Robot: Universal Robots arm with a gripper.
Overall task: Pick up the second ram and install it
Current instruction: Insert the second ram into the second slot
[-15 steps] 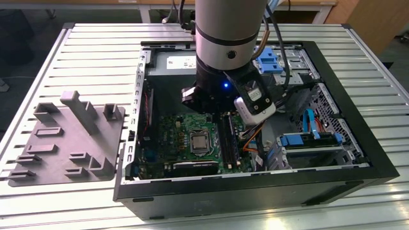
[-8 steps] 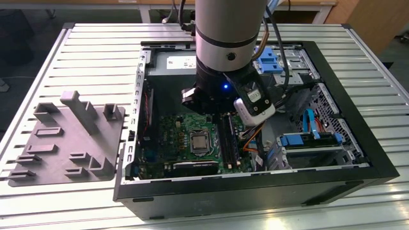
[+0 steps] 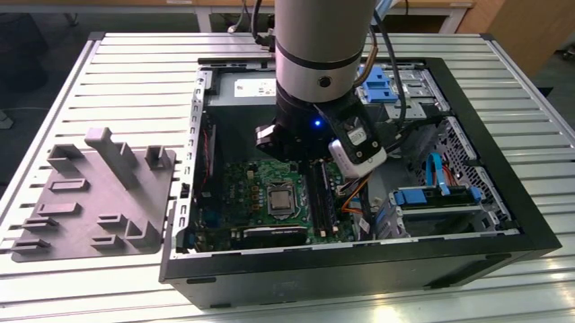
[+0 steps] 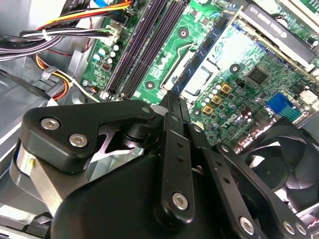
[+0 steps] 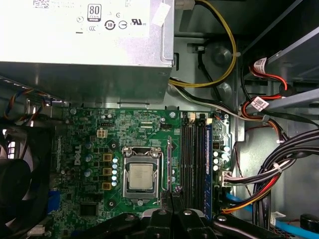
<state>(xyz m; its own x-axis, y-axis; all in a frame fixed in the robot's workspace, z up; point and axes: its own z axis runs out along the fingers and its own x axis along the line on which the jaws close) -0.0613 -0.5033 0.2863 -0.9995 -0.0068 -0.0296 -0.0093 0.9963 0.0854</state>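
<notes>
The gripper [image 4: 173, 97] hangs over the motherboard [image 5: 149, 130]. Its fingers [image 4: 171, 125] are pressed together and pinch the second ram, and their tips sit between the processor [image 5: 139, 177] and the memory slots [image 5: 192, 149]. Another memory stick [image 5: 208, 149], seemingly the thin blue strip, stands edge-on in the slot farthest from the processor.

Exterior view high; both wrist views near motherboard [image 5: 149, 130].

In the exterior view, open room lies above the motherboard [image 3: 256, 182] around the processor [image 3: 281, 200]. The power supply [image 3: 239, 86] walls it at twelve o'clock, cables [image 3: 352, 202] and drive cage [image 3: 422, 197] (crowded close) at three, the case wall [image 3: 194, 168] at nine. The gripper [image 4: 174, 98] hangs in that gap.
</notes>
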